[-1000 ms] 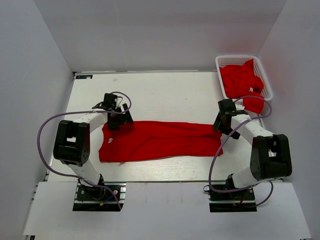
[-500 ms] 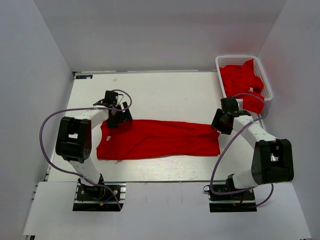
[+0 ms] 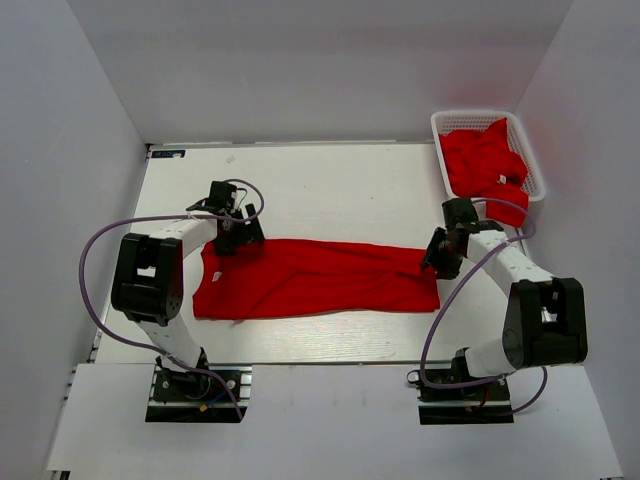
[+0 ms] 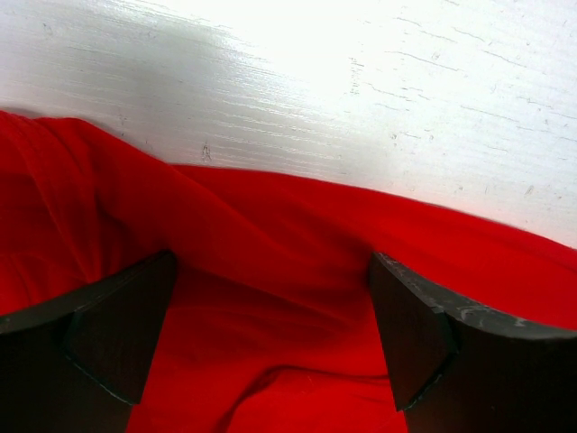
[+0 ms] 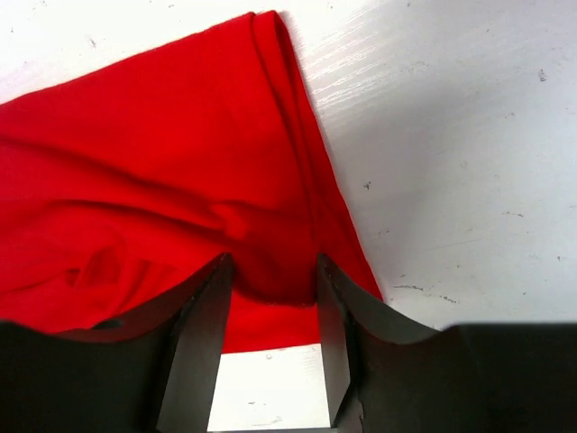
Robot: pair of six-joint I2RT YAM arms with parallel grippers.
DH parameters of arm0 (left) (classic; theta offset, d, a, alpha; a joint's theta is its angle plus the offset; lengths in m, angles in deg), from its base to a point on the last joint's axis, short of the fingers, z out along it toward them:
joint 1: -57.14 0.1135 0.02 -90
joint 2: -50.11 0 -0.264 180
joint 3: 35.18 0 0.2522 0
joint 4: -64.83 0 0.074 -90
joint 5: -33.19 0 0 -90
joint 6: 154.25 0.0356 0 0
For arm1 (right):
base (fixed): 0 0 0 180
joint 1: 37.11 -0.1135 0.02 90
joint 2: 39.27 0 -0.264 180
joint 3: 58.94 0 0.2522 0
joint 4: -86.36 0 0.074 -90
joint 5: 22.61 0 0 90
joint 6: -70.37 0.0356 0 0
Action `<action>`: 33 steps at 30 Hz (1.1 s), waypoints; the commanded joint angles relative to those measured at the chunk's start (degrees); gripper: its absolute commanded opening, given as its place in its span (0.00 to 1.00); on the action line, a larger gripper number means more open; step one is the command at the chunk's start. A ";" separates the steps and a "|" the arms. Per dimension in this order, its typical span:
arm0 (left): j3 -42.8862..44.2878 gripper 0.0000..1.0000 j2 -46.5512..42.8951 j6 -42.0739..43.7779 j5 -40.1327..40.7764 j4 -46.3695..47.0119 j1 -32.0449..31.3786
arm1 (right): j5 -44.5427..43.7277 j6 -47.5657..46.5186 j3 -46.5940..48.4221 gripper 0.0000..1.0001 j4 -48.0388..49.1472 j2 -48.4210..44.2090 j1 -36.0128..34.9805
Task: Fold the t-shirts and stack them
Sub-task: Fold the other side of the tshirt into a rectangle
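Note:
One red t-shirt (image 3: 315,278) lies folded into a long band across the white table (image 3: 330,180), collar end to the left. My left gripper (image 3: 232,238) hangs open just over its far left corner; in the left wrist view the wide-apart jaws (image 4: 270,271) straddle rumpled cloth (image 4: 297,216) without pinching it. My right gripper (image 3: 436,258) is at the band's far right corner. In the right wrist view its half-closed jaws (image 5: 273,266) are closing around a bunched fold of the shirt's edge (image 5: 162,162). More red t-shirts (image 3: 485,160) are heaped in the basket.
A white lattice basket (image 3: 440,122) stands at the table's far right corner, with cloth spilling over its near rim toward my right arm. Grey walls enclose the table on three sides. The left arm's purple cable (image 3: 95,250) loops out past the table's left edge.
My right gripper has slid inward onto the shirt's right corner and narrowed its jaws around the cloth. The left gripper shifted slightly and stayed open. The shirt's band has tightened a little.

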 commanded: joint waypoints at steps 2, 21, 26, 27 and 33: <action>-0.07 1.00 1.05 1.19 2.90 -2.30 0.42 | 0.97 2.19 0.43 0.45 0.02 0.72 0.30; 1.51 1.00 0.52 1.72 3.43 -3.35 0.42 | 6.68 3.78 -5.46 0.00 6.61 1.26 1.27; 1.52 1.00 0.00 1.72 3.96 -3.35 0.42 | 4.22 2.46 -5.37 0.00 7.77 -2.87 1.44; 1.52 1.00 -0.01 1.72 3.96 -3.35 0.42 | 3.34 1.94 -5.11 0.00 7.76 -3.14 1.01; 1.52 1.00 -0.01 1.72 3.96 -3.35 0.42 | 0.61 -3.16 -4.23 0.00 13.36 -8.23 1.00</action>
